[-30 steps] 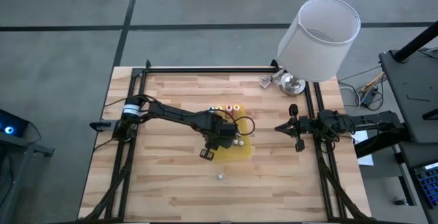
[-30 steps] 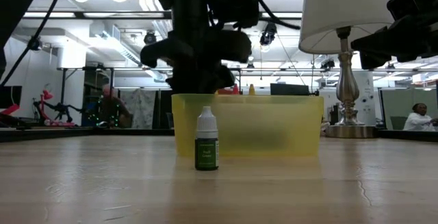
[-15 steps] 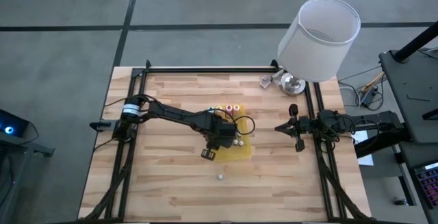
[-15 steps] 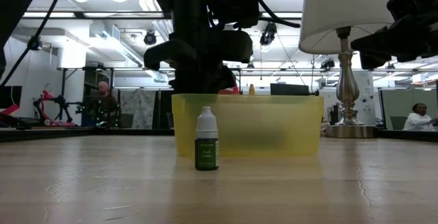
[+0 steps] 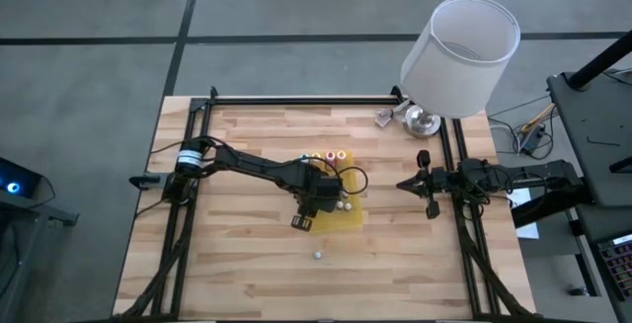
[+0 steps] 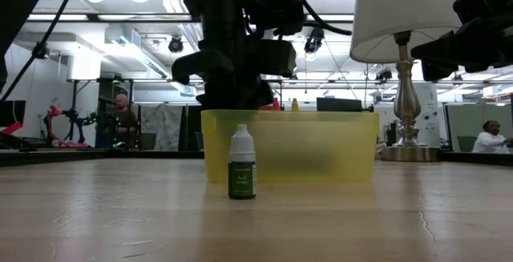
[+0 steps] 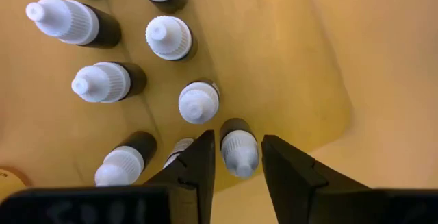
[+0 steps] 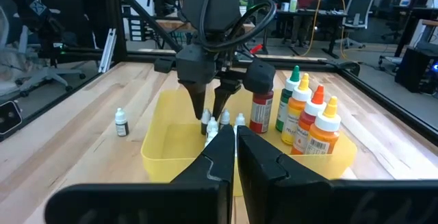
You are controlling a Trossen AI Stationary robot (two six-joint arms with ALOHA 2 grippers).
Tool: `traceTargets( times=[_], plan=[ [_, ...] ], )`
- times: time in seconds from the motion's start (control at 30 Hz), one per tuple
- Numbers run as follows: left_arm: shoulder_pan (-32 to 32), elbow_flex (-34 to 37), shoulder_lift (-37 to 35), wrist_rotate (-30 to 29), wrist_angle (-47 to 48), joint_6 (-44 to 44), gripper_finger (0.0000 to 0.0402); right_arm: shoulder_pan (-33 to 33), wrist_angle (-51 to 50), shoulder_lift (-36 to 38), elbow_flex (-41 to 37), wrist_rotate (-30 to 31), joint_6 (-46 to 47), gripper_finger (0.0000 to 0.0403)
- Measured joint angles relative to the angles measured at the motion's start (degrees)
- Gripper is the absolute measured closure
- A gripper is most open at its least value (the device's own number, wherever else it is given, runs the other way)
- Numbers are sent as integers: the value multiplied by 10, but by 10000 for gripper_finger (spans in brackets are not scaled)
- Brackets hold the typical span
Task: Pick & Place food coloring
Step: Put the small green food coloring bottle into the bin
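Your left end effector sits down inside the yellow bin, fingers part open and straddling one small white-capped bottle that stands upright beside the others there; I read it as let go rather than gripped, so a straight vertical retreat along the bottle's axis should clear it. One bottle stands alone on the tabletop just outside the bin, much nearer your left arm. The right end effector is closed, empty, parked at the table's right edge.
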State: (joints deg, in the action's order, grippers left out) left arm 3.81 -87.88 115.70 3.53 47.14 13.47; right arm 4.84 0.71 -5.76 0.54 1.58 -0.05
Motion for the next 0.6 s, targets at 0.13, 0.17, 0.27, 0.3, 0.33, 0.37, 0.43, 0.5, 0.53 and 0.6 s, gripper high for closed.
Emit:
traceTargets(
  times=[0.13,0.17,0.27,0.3,0.33,0.37,0.43,0.5,0.53,0.6],
  plan=[
    [0,-3,0,0,5,-4,304,0,0,0,0,0,0,394],
    [0,-5,0,0,8,-6,303,0,0,0,0,0,0,394],
    [0,-16,0,0,19,-7,303,0,0,0,0,0,0,394],
    [0,-20,0,0,26,-7,303,0,0,0,0,0,0,394],
    [0,-24,0,0,33,-7,303,0,0,0,0,0,0,394],
    [0,-29,0,0,39,-7,302,0,0,0,0,0,0,394],
    [0,-37,-1,-1,51,-7,302,0,0,0,0,0,0,394],
    [0,-44,-2,-2,63,-7,302,0,0,0,0,0,0,394],
    [0,-48,-2,-2,68,-7,302,0,0,0,0,0,0,394],
    [0,-55,-3,-2,74,-10,302,0,0,0,0,0,0,394]
  ],
)
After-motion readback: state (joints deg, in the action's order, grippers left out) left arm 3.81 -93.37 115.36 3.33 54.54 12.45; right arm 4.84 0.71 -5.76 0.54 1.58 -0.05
